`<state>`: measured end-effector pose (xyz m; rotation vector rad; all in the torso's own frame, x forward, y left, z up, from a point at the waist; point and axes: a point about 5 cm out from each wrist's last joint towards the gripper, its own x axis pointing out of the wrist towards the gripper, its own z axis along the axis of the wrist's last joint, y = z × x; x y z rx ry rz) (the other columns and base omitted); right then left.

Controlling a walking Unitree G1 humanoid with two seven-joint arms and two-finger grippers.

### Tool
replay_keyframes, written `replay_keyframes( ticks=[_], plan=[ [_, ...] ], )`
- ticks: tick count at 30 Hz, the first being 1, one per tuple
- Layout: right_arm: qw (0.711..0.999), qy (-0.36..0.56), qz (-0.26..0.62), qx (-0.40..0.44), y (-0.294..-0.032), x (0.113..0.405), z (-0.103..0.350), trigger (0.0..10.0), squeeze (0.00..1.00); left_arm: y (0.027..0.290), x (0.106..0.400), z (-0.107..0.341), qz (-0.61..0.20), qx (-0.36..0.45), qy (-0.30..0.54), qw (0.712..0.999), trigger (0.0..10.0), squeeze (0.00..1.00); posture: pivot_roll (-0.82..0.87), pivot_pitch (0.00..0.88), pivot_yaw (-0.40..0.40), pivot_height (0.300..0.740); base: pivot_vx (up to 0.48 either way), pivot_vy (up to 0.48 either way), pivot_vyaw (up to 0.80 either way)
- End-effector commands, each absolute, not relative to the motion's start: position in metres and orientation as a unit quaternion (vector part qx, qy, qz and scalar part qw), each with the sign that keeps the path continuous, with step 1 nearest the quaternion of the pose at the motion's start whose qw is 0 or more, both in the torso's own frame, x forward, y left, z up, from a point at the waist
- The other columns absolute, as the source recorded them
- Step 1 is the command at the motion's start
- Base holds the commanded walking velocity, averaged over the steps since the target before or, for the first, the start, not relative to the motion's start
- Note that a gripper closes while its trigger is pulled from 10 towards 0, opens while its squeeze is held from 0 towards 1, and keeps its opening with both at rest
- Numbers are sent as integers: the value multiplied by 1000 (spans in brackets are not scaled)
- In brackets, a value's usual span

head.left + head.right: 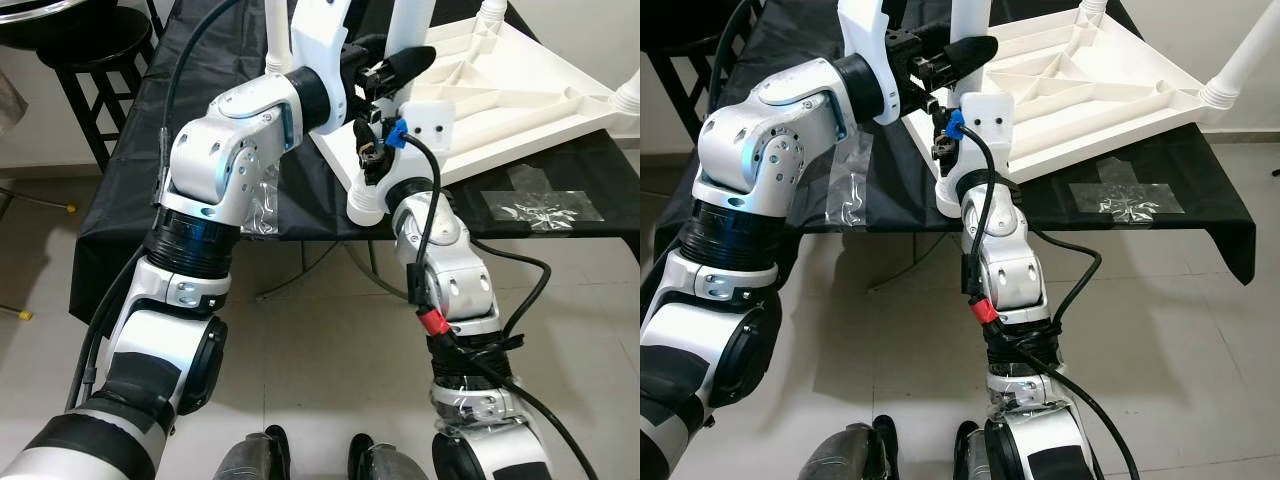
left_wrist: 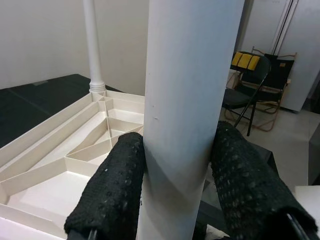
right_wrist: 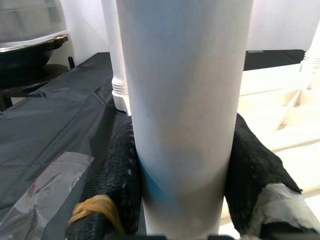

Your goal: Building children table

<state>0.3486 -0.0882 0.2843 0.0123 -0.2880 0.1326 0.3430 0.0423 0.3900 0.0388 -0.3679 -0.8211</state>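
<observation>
You have both grippers pinching one upright white leg (image 2: 190, 100) at the near corner of the upturned tabletop (image 1: 1090, 90) on the bench (image 1: 200, 120), left gripper (image 2: 175, 190) above right gripper (image 3: 182, 180), so any turning runs about that vertical axis.

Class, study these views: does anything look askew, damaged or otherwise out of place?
The white tabletop lies upside down and tilted on the black-covered table, ribs showing, its corner jutting past the edge. Strips of clear tape are stuck to the cloth beside it. No damage shows.
</observation>
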Motion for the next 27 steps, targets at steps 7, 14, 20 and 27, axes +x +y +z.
replay_keyframes(
  ticks=[7,14,20,27],
  plan=[
    [994,-87,71,13,-87,351,263,0,0,47,347,387,-387,18,-172,906,0,0,32,257,4,740,0,0,0],
    [993,-89,72,13,-86,351,264,0,0,46,345,388,-391,20,-173,904,0,0,33,257,4,740,0,0,0],
    [989,-109,100,-1,-82,349,270,10000,0,45,345,388,-393,21,-173,903,0,0,32,254,4,740,0,0,0],
    [975,-161,154,-24,-92,349,293,10000,1000,45,344,388,-395,22,-175,902,0,0,31,251,5,740,0,0,0]
  ],
)
